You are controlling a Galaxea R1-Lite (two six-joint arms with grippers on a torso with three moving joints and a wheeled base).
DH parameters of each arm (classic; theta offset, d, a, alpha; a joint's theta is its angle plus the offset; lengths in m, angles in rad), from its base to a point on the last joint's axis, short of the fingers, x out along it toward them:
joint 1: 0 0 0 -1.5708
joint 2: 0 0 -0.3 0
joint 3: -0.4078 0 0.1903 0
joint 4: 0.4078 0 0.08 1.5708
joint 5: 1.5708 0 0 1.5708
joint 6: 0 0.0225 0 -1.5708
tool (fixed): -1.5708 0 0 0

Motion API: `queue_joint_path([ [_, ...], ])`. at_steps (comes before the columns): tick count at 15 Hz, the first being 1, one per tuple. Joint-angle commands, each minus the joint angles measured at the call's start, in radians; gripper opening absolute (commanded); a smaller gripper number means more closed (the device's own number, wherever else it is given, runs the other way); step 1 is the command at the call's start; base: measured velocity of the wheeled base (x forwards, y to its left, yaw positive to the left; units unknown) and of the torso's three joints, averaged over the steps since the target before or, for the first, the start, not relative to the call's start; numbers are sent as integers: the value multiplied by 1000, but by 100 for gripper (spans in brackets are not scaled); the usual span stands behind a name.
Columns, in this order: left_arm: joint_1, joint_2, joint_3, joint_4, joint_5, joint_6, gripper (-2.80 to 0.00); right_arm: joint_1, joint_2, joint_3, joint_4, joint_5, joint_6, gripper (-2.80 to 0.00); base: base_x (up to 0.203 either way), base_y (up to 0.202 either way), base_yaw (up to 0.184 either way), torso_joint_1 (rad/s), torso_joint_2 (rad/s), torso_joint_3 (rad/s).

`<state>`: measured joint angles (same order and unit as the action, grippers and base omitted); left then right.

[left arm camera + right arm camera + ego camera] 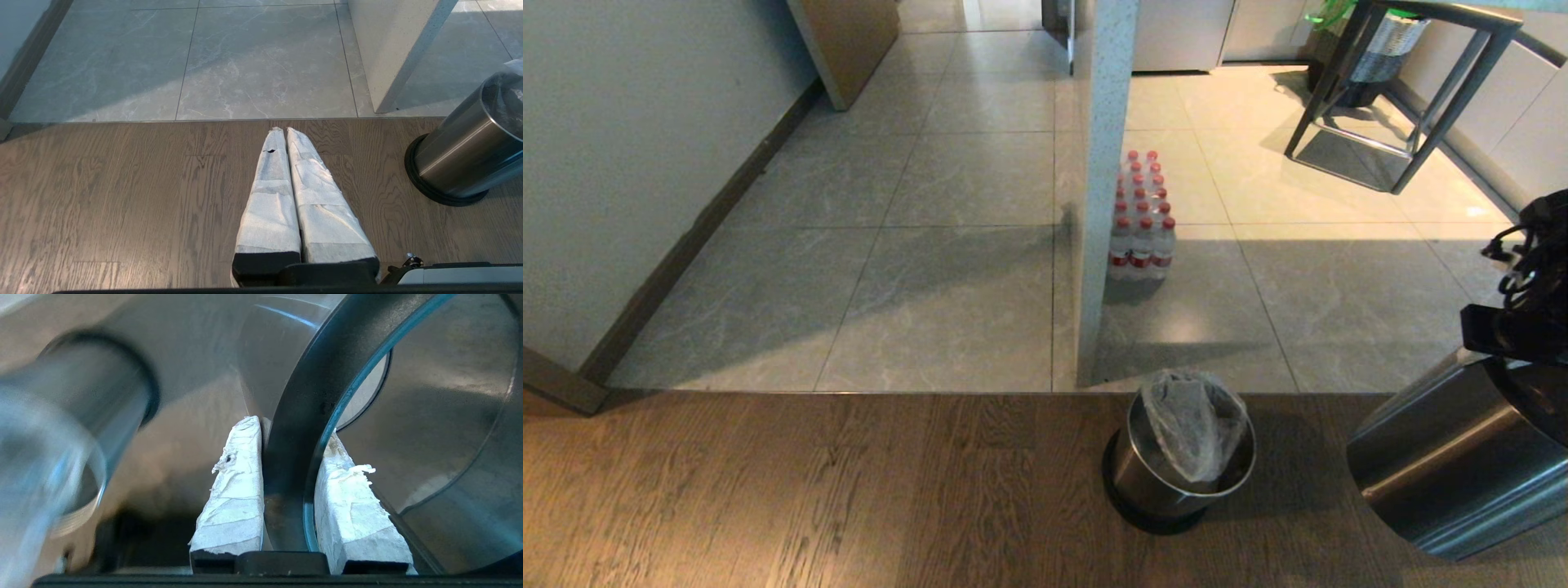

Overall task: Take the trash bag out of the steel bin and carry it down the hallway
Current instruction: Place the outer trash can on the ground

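Note:
The steel bin (1143,478) stands on the wood floor by the edge of the tiles, with a black ring at its base. The clear, crinkly trash bag (1192,425) sits in it, its top poking above the rim. To the bin's right my right arm (1523,318) holds a second steel shell (1454,465) tilted in the air. My right gripper (291,428) is shut on that shell's black rim (298,416), with the bin (94,388) blurred beside it. My left gripper (284,130) is shut and empty above the wood floor, left of the bin (461,159). The tiled hallway (947,180) runs ahead.
A white pillar (1104,163) stands just beyond the bin, with a shrink-wrapped pack of red-capped water bottles (1141,216) against it. A black metal frame (1413,90) and a dark bin with a green liner (1380,41) are at the far right. A grey wall (621,163) lines the left side.

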<state>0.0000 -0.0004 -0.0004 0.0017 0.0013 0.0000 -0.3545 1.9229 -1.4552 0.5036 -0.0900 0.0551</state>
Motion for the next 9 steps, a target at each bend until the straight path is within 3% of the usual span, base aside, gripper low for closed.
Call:
queue_joint_path([
  [1, 0, 0, 0, 0, 0, 0, -280, -3, 221, -75, -35, -23, 12, -280, 0, 0, 0, 0, 0, 0],
  [5, 0, 0, 0, 0, 0, 0, -280, -1, 524, -377, -159, -119, 13, -280, 0, 0, 0, 0, 0, 0],
  [9, 0, 0, 0, -1, 0, 0, -280, 12, 684, -481, -241, -151, -21, -280, 0, 0, 0, 0, 0, 0],
])
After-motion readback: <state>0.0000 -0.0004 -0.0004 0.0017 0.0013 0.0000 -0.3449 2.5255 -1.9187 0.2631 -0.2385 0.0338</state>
